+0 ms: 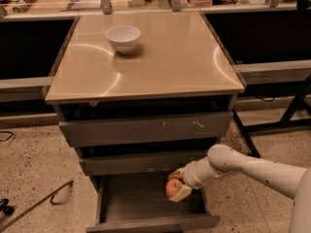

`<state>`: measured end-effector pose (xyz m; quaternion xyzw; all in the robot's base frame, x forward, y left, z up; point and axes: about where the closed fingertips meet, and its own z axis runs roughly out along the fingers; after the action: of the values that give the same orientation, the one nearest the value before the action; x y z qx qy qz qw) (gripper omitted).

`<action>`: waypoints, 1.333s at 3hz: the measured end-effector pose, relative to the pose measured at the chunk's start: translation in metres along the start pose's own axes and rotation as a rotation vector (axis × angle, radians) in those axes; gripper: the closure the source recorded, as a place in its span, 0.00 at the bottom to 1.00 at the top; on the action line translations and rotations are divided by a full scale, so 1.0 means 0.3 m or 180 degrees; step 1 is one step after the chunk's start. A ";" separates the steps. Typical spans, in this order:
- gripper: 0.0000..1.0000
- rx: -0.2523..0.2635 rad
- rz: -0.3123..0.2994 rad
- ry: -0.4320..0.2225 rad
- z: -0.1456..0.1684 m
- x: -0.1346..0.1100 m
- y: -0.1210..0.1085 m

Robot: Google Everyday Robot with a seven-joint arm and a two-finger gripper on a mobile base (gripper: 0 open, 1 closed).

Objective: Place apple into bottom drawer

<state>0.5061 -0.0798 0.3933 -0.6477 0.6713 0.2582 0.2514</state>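
Observation:
The bottom drawer is pulled open under the cabinet; its grey tray floor shows bare. My gripper reaches in from the right on a white arm and is shut on the red-orange apple. It holds the apple just above the right rear part of the drawer tray, below the middle drawer front.
A white bowl stands on the tan cabinet top. The scratched upper drawer front is closed. A metal rod lies on the speckled floor at left. Dark table legs stand at right.

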 end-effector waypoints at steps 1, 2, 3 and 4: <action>1.00 0.0087 -0.0018 -0.0057 0.064 0.068 0.014; 1.00 0.0327 -0.0211 -0.0157 0.158 0.139 0.017; 1.00 0.0569 -0.0449 -0.0039 0.226 0.171 -0.024; 1.00 0.0681 -0.0465 -0.0014 0.225 0.175 -0.053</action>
<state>0.5204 -0.0738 0.3078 -0.6638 0.6455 0.1676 0.3387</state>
